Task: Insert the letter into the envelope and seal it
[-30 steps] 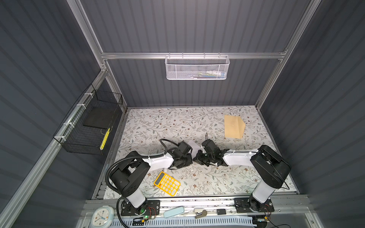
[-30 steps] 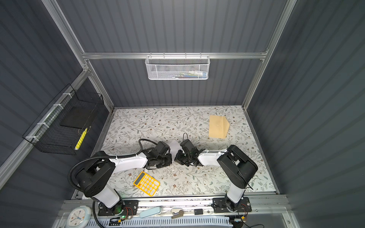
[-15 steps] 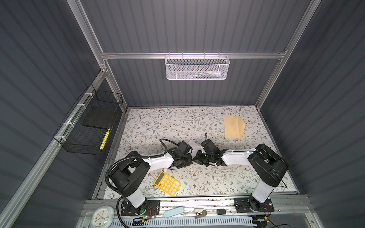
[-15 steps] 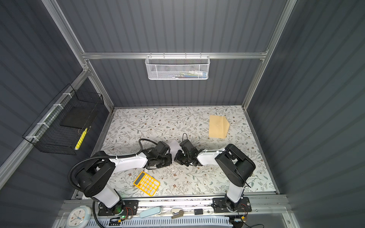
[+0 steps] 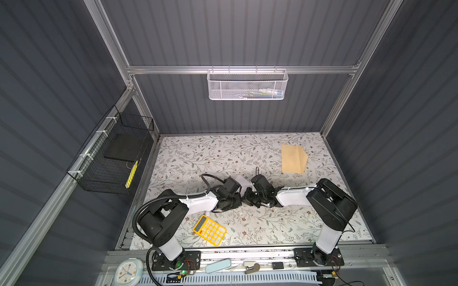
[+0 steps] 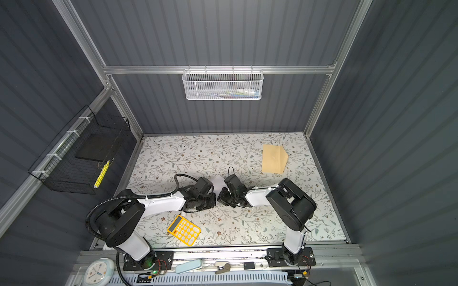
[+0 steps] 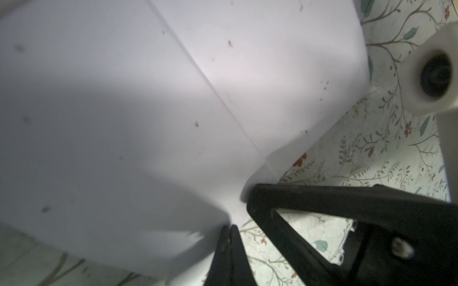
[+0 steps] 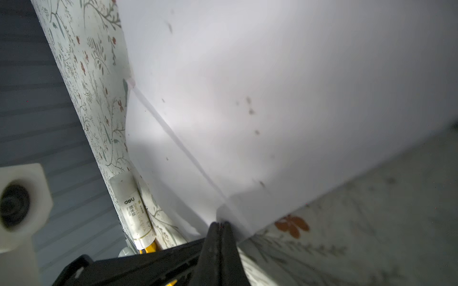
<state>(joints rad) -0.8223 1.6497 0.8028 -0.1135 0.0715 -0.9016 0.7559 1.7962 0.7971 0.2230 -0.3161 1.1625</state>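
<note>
Edgewise, left pincer (image 7: 229, 231) and right pincer (image 8: 219, 226) clamp the letter (image 7: 148, 118).

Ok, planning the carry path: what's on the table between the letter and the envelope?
Floral table, with the right arm's wrist and cable loop over it, between the letter and the envelope in both top views; the wrist also hangs over the letter's end.

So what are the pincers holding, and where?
Both pinch the letter along one edge: right pincer at the crease's end, left pincer just beside it.
</note>
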